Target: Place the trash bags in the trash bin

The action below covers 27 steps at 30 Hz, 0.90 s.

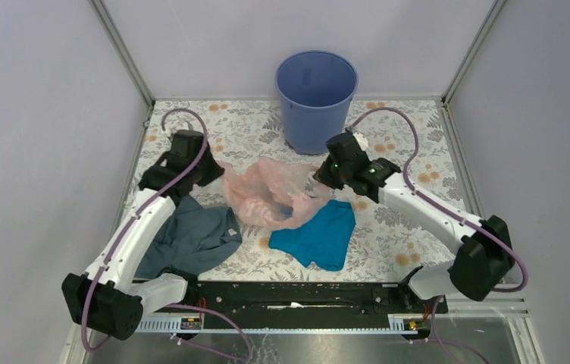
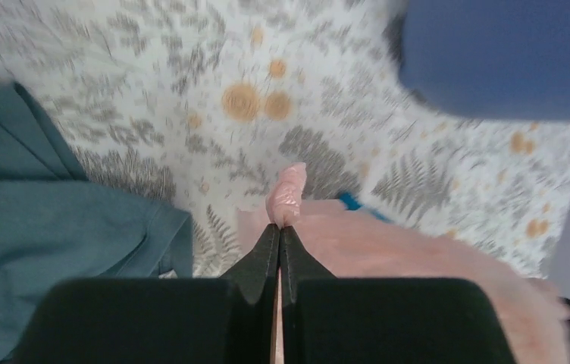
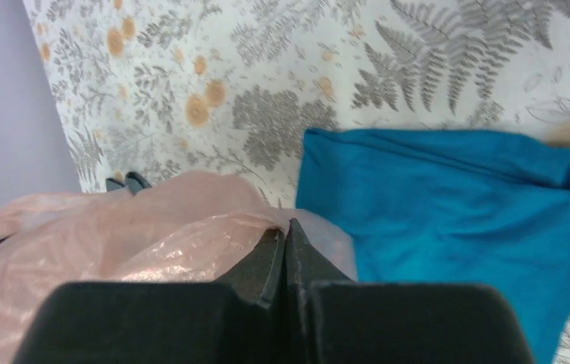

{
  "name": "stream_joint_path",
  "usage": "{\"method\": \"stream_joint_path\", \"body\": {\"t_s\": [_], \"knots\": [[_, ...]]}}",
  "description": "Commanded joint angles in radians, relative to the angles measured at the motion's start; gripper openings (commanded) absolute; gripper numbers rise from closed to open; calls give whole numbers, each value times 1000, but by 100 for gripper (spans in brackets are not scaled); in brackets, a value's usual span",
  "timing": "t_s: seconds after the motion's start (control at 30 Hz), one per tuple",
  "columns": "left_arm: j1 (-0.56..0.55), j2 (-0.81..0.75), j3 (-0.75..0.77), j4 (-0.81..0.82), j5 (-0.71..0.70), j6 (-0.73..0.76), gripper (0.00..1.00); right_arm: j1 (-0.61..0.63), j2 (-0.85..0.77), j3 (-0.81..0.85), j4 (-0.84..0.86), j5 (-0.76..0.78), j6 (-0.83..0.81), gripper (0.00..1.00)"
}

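Nearest the arm bases, on the floral table (image 1: 396, 220), you have two cloths: one grey-blue cloth (image 1: 191, 239) at the left, lying partly under the left arm, and one teal cloth (image 1: 320, 235) at centre-right. They lie apart, with bare table between them. Beyond them, item three: one pink translucent trash bag (image 1: 267, 193), crumpled, its near edge overlapping the teal cloth's far corner; whether the pink film is a single bag or several you cannot tell. Two grippers, one at each end of it. The left gripper (image 2: 280, 227) has its fingers pressed together on the bag's left edge, with a tuft of pink film sticking out past the tips. The right gripper (image 3: 288, 227) is likewise closed, the film bunched against its tips at the bag's right edge. Farthest, one trash bin (image 1: 316, 98), round and blue, stands upright at the table's back edge, apart from the bag, with nothing showing inside it.
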<state>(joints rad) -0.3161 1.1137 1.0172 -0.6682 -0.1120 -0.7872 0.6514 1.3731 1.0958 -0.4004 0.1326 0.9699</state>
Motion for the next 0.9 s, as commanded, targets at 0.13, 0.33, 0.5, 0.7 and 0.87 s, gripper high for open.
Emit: {"method": "stream_joint_path", "body": {"t_s": [0.13,0.33,0.5,0.7,0.87], "knots": [[92,-9,771,-127,-7,121,0,152,153,710,-138,314,-285,0],[95,-271,708,191,55,163,0,246,-77,501,495,-33,-637,0],[95,-369,105,55,-71,42,0,245,85,283,432,62,-616,0],[99,-500,-282,116,-18,-56,0,246,145,55,517,14,-508,0],[101,-274,258,64,84,81,0,246,155,452,338,9,-629,0]]}}
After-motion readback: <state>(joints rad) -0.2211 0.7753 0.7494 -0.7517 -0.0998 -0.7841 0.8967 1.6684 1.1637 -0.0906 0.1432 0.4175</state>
